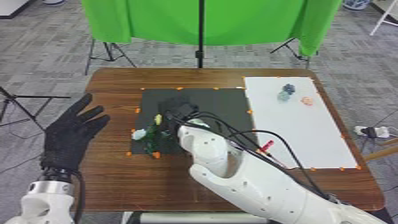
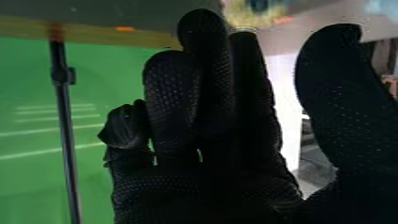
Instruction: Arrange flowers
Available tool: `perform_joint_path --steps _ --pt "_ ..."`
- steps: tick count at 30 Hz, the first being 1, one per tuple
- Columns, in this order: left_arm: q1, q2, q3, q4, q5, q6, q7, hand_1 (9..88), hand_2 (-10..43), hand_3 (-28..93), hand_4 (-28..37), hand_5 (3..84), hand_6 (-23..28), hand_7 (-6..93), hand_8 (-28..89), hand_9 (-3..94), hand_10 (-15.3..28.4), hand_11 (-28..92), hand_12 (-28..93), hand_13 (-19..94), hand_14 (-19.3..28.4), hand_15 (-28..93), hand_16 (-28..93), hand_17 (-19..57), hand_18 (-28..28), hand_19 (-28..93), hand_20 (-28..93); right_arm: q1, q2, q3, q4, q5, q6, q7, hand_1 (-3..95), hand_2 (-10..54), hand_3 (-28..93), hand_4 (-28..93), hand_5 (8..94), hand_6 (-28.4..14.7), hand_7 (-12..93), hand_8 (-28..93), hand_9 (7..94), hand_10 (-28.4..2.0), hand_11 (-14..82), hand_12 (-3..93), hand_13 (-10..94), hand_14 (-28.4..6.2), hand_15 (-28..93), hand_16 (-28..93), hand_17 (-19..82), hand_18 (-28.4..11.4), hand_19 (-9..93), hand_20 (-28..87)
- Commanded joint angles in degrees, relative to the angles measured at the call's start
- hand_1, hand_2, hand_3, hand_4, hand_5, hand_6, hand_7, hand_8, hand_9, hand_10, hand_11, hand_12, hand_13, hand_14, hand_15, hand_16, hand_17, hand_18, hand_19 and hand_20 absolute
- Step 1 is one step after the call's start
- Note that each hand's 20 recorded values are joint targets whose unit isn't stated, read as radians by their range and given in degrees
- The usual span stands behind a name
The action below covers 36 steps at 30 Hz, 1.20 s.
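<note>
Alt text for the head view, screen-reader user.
Robot's right hand over a black mat on a wooden table, near a white flower and yellow flower. Blue flower and pink flower at a white sheet's far end; left hand open at left.

On the table (image 1: 111, 187) before us, we see the mat (image 1: 233, 97) at left of centre and the sheet (image 1: 306, 130) to its right. Bits of tape (image 1: 179, 88) sit around the edges of both. We find the bunch (image 1: 139, 134) on the mat, by its left edge and towards us. At the sheet's far end lie two blooms (image 1: 284, 96) close together, and just right of them a third bloom (image 1: 307, 101). The pen-like thing (image 1: 266, 145) is on the sheet, by its left edge. Behind the table we see the pole (image 1: 201, 30), then the curtain (image 1: 155, 22).
</note>
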Motion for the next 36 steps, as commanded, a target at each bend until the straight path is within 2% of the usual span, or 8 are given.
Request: perform_joint_path --steps 1,7,14,16,21,22,30,36 --pt "1.2 0.01 0.77 0.00 -0.35 0.33 1.72 24.5 6.5 78 -23.6 35.0 8.1 14.2 -10 34.4 20.8 26 12 27 28.4 57 -9 -6.6 28.4 64 -3 0.1 8.2 6.7 -7.5 4.5 4.4 2.3 34.4 -9.5 73 -28 61.1 0.6 13 -12 71.3 -13.7 39.6 17.7 59 -13.7 81 14 22 -21.8 93 61" --pt "2.4 0.94 1.04 -0.40 -1.23 1.39 3.55 24.7 6.6 78 -23.6 34.9 8.1 14.1 -10 34.4 20.7 26 12 27 28.4 57 -9 -6.6 28.4 64 -3 1.8 20.5 12.1 -8.0 13.3 10.7 9.7 33.3 -9.5 74 -28 60.5 0.2 13 -12 69.2 -15.4 30.5 15.0 57 -14.6 79 12 21 -21.9 93 61" --pt "3.0 1.01 1.63 -0.16 -2.03 1.79 4.72 24.3 6.6 78 -23.8 34.9 8.1 14.0 -10 34.4 20.8 27 12 27 28.4 57 -9 -6.6 28.4 64 -3 8.2 29.5 8.0 1.8 20.9 16.4 17.9 33.2 -9.5 77 -28 55.2 -0.7 13 -12 62.2 -17.0 24.4 14.3 53 -15.4 76 10 20 -21.9 93 58" --pt "3.0 0.61 1.83 -0.27 -1.77 2.24 4.33 23.7 6.8 78 -24.5 34.9 8.1 14.1 -10 34.4 20.7 26 12 27 28.4 57 -9 -6.6 28.4 64 -3 9.9 29.8 6.7 4.1 21.6 16.6 19.3 32.9 -9.5 77 -28 52.4 -1.4 13 -13 59.2 -17.8 23.7 14.1 50 -16.0 75 9 19 -22.1 92 58" --pt "2.2 0.31 2.24 -0.04 -1.38 1.45 3.83 23.2 6.9 78 -25.7 34.9 8.1 14.0 -10 34.3 20.8 26 12 27 28.4 56 -9 -6.6 28.4 64 -3 12.7 28.6 5.0 9.8 24.3 13.7 21.8 32.4 -9.5 78 -28 48.3 -0.7 14 -13 54.6 -18.6 21.7 13.5 46 -17.0 75 7 18 -22.2 92 58" --pt "2.0 0.51 2.39 -0.01 -1.67 1.56 4.40 23.2 6.9 78 -25.8 34.9 8.1 14.1 -10 34.3 20.7 26 12 27 28.4 56 -9 -6.6 28.4 64 -3 13.0 28.3 4.6 10.7 24.8 15.2 22.3 32.3 -9.5 78 -28 47.9 -0.7 14 -13 54.1 -18.7 21.5 13.5 45 -17.1 75 7 17 -22.2 92 58" --pt "2.6 0.60 1.78 0.03 -1.98 1.75 5.06 23.3 6.9 78 -25.7 34.8 8.0 14.2 -10 34.5 20.8 26 12 27 28.4 56 -9 -6.6 28.4 64 -3 9.1 26.6 7.8 11.7 24.7 11.8 20.8 31.4 -9.5 78 -28 47.9 1.0 16 -13 51.6 -19.1 19.8 13.3 43 -17.3 73 5 15 -22.4 88 57" --pt "1.9 0.04 2.06 0.38 -1.60 0.95 4.28 23.5 6.7 78 -25.6 34.8 8.0 14.1 -10 34.6 20.9 26 12 27 28.4 56 -9 -6.6 28.4 64 -3 7.5 25.1 8.8 13.1 24.3 8.5 20.7 31.2 -9.5 78 -28 49.6 2.2 17 -14 54.2 -18.1 20.0 13.5 45 -16.8 73 6 15 -22.5 88 58"
